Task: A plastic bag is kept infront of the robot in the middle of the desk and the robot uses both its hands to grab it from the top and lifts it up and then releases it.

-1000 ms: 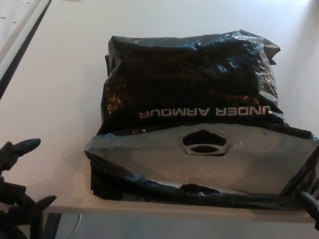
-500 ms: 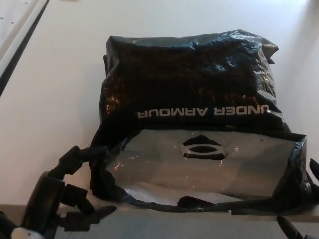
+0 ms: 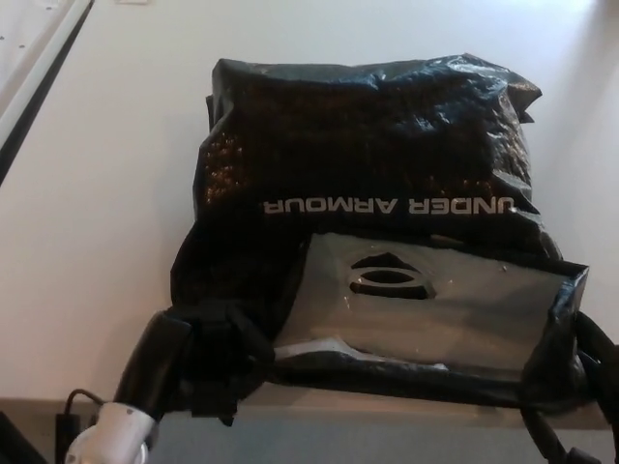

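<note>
Left hand clamped on plastic bag corner; right hand grip unclear. Soft, slippery film: pinch top-edge corners.

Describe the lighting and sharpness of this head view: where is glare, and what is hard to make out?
Head view: the white desk is washed out towards the top; small speckled highlights glint on the crinkled black plastic bag; the image is soft throughout; the left hand and right hand merge with the dark bag, so their fingers are indistinct.
</note>
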Available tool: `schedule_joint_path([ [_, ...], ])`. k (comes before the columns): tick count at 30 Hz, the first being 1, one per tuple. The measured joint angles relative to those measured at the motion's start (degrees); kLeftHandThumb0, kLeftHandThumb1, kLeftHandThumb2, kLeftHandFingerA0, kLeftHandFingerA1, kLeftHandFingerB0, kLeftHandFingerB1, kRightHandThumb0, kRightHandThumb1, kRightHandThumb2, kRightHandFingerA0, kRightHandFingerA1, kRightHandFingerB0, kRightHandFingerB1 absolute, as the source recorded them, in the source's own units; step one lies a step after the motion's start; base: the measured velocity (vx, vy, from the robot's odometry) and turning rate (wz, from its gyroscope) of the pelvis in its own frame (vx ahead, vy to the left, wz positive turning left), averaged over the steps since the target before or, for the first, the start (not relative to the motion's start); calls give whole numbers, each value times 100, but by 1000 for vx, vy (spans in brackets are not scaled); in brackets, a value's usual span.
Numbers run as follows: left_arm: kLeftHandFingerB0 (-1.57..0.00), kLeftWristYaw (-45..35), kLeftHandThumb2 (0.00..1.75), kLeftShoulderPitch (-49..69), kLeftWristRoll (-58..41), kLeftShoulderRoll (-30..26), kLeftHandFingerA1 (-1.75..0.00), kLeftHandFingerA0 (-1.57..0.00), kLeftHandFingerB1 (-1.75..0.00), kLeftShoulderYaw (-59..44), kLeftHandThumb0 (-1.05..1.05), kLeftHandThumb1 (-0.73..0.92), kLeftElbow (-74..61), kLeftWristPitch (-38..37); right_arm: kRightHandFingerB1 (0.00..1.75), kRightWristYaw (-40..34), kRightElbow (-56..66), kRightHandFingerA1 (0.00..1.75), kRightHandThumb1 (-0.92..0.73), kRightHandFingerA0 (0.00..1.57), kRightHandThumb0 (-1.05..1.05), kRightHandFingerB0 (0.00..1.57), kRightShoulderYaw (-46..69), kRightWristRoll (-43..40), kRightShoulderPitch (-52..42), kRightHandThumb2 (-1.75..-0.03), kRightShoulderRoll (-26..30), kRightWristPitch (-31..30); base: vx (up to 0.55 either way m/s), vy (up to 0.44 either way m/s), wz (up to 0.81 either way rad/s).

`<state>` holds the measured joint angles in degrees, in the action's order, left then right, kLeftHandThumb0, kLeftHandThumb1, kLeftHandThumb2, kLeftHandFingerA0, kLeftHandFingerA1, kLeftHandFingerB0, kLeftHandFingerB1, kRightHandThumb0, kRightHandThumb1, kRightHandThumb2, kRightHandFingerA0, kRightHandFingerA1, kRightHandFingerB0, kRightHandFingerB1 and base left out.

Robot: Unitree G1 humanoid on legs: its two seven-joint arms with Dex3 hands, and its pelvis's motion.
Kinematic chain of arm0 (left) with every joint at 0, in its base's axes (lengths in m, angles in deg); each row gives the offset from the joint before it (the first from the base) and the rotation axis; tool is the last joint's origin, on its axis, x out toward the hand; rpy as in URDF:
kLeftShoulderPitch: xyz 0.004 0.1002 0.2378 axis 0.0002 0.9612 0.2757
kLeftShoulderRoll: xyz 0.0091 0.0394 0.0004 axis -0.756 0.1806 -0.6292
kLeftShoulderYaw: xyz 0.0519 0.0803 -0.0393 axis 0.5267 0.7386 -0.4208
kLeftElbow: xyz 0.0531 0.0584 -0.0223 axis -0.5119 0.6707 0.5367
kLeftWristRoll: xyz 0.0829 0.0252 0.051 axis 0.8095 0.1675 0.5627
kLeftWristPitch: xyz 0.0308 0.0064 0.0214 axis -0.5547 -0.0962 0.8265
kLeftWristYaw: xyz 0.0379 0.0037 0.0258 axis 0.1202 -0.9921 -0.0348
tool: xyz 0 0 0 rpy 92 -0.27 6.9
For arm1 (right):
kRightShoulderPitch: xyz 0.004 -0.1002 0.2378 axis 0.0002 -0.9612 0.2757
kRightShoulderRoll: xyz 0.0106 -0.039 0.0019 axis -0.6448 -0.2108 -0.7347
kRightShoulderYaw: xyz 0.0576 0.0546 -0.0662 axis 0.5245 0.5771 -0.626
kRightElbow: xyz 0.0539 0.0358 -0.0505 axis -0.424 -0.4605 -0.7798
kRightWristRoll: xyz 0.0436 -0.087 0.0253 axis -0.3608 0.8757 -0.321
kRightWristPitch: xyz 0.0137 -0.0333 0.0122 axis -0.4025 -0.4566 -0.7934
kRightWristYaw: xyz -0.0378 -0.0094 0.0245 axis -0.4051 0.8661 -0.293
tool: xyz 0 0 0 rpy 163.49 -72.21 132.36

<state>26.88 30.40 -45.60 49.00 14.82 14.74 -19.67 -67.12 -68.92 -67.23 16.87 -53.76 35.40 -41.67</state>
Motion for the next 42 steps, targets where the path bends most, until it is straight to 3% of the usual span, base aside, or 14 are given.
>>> schedule_joint_path([
  [7, -157, -73, 56, -650, -222, 162, -137, -157, -123, -339, -38, 52, 856, 259, 46, -7, -484, 57, -59, 63, -60, 29, 29, -188, 190, -87, -77, 321, 0, 0, 0],
  [8, -157, -90, 56, -736, -266, 174, -137, -157, -124, -402, -41, 53, 976, 301, 34, 3, -557, 44, -72, 71, -54, 34, 37, -243, 225, -63, -97, 381, 0, 0, 0],
  [9, -157, -103, 56, -788, -302, 184, -136, -157, -123, -441, -41, 54, 1046, 323, 47, 11, -600, 62, -61, 64, -58, 28, 41, -271, 247, -90, -103, 416, 0, 0, 0],
  [16, -157, -277, 56, -1092, -577, 233, -133, -157, -120, -740, -38, 53, 1438, 552, 43, 344, -878, 63, -71, 80, -40, 65, 115, -779, 406, -61, -203, 594, 0, 0, 0],
  [20, -157, -372, 56, -1004, -677, 251, -132, -157, -120, -800, -39, 53, 1295, 665, 54, 412, -1028, 129, -77, 68, -35, 75, 146, -928, 492, -63, -220, 685, 0, 0, 0],
  [21, -157, -402, 56, -956, -709, 255, -131, -157, -119, -802, -39, 54, 1214, 702, 103, 412, -1070, 166, -88, 57, -40, 55, 149, -948, 524, -63, -215, 712, 0, 0, 0],
  [23, -157, -435, 56, -864, -761, 268, -131, -157, -118, -794, -38, 54, 1036, 766, 125, 435, -1033, 175, -92, 59, -42, 44, 158, -1038, 533, -62, -245, 706, 0, 0, 0],
  [29, -157, -537, 56, -490, -862, 351, -127, -157, -114, -709, -37, 54, 401, 974, 166, 564, -524, 175, -89, 76, -45, 42, 152, -1347, 460, -64, -514, 426, 0, 0, 0],
  [30, -156, -553, 70, -436, -868, 365, -120, -157, -117, -681, -38, 45, 309, 1013, 108, 578, -450, 124, -71, 114, -29, 80, 151, -1384, 462, -117, -565, 363, 0, 0, 0],
  [34, -157, -604, 57, -207, -883, 454, -123, -157, -110, -559, -35, 54, -94, 1196, 109, 615, -213, 124, -70, 115, -30, 83, 154, -1523, 524, -116, -761, 66, 0, 0, 0],
  [35, -156, -617, 56, -160, -887, 479, -122, -157, -110, -538, -35, 54, -188, 1250, 165, 622, -164, 175, -88, 82, -51, 46, 155, -1553, 546, -64, -809, -21, 0, 0, 0],
  [40, -154, -685, 57, 128, -925, 579, -120, -157, -110, -391, -34, 54, -729, 1527, 162, 660, 37, 175, -88, 84, -52, 46, 158, -1699, 698, -65, -1051, -438, 0, 0, 0],
  [41, -153, -700, 57, 175, -938, 595, -119, -157, -110, -361, -36, 53, -821, 1587, 108, 664, 53, 126, -70, 118, -30, 80, 158, -1719, 738, -117, -1081, -517, 0, 0, 0],
  [42, -153, -709, 57, 214, -954, 606, -119, -157, -110, -334, -36, 53, -903, 1650, 108, 667, 60, 126, -70, 118, -30, 80, 159, -1736, 790, -117, -1109, -596, 0, 0, 0],
])
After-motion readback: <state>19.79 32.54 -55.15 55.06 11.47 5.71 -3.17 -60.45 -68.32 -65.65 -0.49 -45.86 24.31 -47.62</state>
